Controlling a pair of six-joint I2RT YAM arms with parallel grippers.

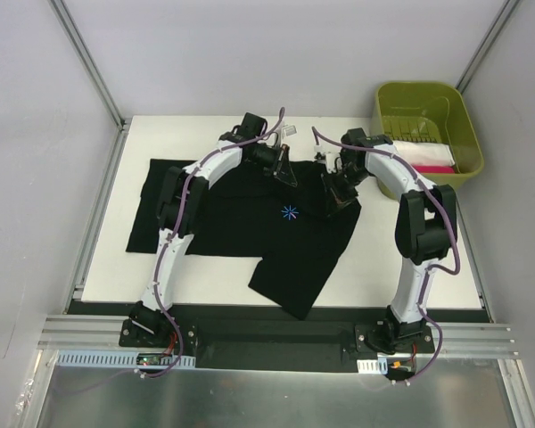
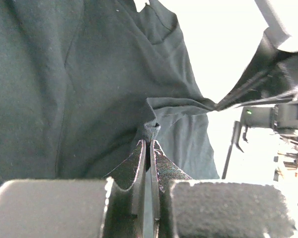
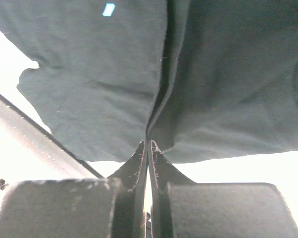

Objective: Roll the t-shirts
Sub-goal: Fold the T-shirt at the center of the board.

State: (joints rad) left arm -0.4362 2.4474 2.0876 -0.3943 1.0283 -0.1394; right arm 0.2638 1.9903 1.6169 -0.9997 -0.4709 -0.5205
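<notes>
A black t-shirt lies spread on the white table, with a small light-blue starburst near its middle. My left gripper is at the shirt's far edge, slightly right of centre. In the left wrist view that gripper is shut on a small raised fold of black cloth. My right gripper is at the far right edge of the shirt. Its jaws are shut on a fold of the same black cloth. The cloth is drawn up a little between the two grippers.
An olive-green bin stands at the back right corner and holds white and pink cloth. White table shows to the right of and in front of the shirt. Metal frame posts run along both sides.
</notes>
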